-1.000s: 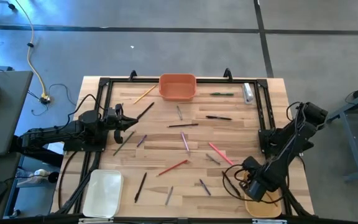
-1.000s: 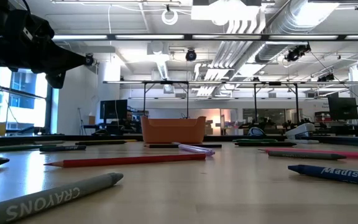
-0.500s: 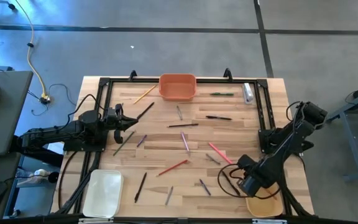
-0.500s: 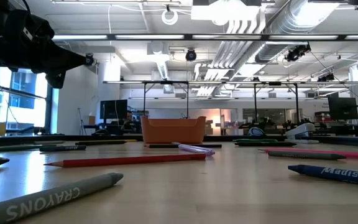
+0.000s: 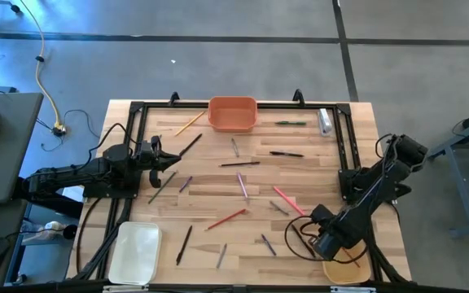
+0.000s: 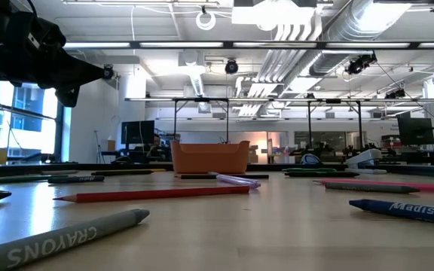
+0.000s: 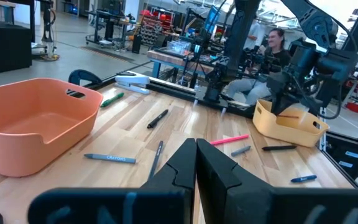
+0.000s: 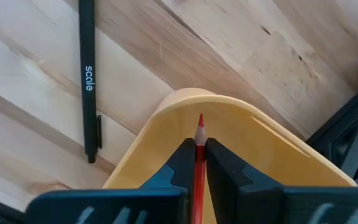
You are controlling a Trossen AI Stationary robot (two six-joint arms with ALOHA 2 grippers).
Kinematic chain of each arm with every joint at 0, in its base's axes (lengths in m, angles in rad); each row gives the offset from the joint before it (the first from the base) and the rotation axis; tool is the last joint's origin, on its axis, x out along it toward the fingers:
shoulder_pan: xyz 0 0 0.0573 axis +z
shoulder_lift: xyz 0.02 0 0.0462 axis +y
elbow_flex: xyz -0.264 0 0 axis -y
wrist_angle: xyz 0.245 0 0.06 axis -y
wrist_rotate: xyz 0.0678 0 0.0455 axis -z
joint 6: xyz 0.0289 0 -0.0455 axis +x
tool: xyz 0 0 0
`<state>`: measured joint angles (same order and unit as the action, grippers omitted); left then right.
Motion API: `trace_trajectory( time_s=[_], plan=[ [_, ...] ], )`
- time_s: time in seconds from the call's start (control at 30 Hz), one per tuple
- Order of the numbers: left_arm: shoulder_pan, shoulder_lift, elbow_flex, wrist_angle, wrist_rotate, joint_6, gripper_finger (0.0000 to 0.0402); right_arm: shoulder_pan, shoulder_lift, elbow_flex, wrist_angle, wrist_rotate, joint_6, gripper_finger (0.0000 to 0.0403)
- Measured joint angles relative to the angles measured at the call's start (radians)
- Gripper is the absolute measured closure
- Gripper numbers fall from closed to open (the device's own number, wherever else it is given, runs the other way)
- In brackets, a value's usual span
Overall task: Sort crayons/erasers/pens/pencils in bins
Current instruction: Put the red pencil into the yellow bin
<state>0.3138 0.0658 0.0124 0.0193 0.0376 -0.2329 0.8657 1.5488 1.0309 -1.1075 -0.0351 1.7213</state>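
Right tool (image 8: 197,163) pinches a red pencil (image 8: 199,155), tip over the tan-yellow bin (image 8: 253,149) below; release too near the rim and it tips out. Left tool (image 7: 196,163) shut, idle.

Pale wooden worktop (image 5: 243,220) here, planks with clear grain and a soft satin sheen, and just under the right gripper (image 8: 197,152) sits the tan-yellow bin (image 8: 241,134), smooth moulded plastic with a dull gloss. Between that gripper's matt black fingers (image 8: 182,163), hard plastic by the look, is a red pencil (image 8: 199,158) with a bare wood cone at its tip, and beside the bin lies a black pen (image 8: 87,74), smooth and slightly shiny with pale print. Ahead of the left gripper (image 7: 196,163), also matt black, the orange bin (image 7: 36,127) shows the same smooth plastic with a faint sheen.
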Motion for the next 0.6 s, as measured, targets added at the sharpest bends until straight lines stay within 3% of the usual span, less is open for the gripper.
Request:
trace_trajectory(
  time_s=[0.6],
  plan=[
    [0.000,0.000,0.000,0.000,0.000,0.000,0.0401,0.001,0.129,0.000,0.028,-0.090,-0.092,0.0372]
  ],
)
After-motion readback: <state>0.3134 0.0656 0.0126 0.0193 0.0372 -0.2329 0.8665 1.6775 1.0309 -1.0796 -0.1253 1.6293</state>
